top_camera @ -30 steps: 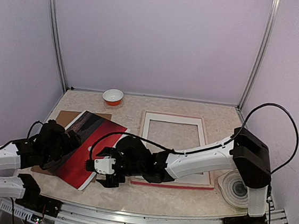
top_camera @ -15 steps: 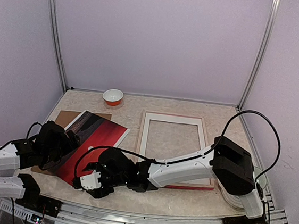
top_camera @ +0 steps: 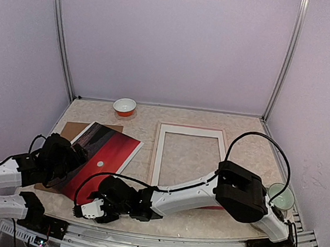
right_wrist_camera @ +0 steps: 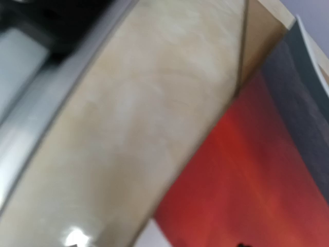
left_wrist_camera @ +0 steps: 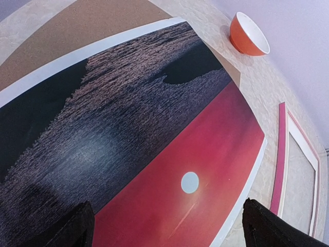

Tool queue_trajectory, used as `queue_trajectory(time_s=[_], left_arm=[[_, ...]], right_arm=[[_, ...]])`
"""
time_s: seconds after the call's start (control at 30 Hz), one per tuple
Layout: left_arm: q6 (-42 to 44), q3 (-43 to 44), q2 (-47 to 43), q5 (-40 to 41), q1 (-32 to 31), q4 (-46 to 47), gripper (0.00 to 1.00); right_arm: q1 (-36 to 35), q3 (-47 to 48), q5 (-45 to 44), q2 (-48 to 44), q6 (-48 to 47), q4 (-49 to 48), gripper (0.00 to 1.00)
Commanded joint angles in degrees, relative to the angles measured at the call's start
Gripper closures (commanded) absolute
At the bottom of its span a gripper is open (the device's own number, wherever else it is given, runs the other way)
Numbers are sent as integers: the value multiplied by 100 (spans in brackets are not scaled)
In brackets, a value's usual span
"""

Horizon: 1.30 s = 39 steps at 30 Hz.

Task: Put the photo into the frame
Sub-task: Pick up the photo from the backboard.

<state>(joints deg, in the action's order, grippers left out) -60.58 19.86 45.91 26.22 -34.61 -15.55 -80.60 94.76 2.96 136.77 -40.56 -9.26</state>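
Observation:
The photo [top_camera: 110,151], a red sunset over dark water, lies tilted on the left of the table, partly over a brown backing board [top_camera: 73,129]. The frame [top_camera: 152,164] lies to its right with a white mat [top_camera: 191,131] on it. My left gripper [top_camera: 74,156] hovers over the photo's left edge. In the left wrist view the left gripper [left_wrist_camera: 169,234] is open wide above the photo [left_wrist_camera: 154,128], holding nothing. My right gripper [top_camera: 83,210] reaches across to the photo's near corner. The right wrist view is blurred, showing the photo [right_wrist_camera: 252,175] but not the fingers.
An orange and white bowl [top_camera: 125,106] stands at the back of the table and also shows as the bowl [left_wrist_camera: 249,33] in the left wrist view. A pale round object [top_camera: 280,196] sits at the right edge. A metal rail [top_camera: 170,242] runs along the near edge.
The right arm has swung left and nearer, carrying its gripper from beside the frame's near-left corner to the photo's near corner. The left arm and photo have stayed put.

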Motion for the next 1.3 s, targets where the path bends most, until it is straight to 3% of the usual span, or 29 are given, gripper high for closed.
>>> queue_trajectory(time_s=[0.0,0.33,0.63,0.9,1.27], left_arm=[[-90,-133,-106,108,-46,-46,1],[-108,-171,-100,95,-46,-6,1],[-136,-223,-112,68,-46,-14,1],[-179,-272,-137,42,-46,5,1],[-160,-190,-276,148,-46,-135,1]], right_arm=[[-53,164,-477,269,-33,30,44],[-68,143,-636,395,-41,-142,65],[-114,-111,-775,409,-103,-586,77],[-123,-131,-873,388,-76,-671,100],[-141,-339,-1337,94,-25,-1080,100]])
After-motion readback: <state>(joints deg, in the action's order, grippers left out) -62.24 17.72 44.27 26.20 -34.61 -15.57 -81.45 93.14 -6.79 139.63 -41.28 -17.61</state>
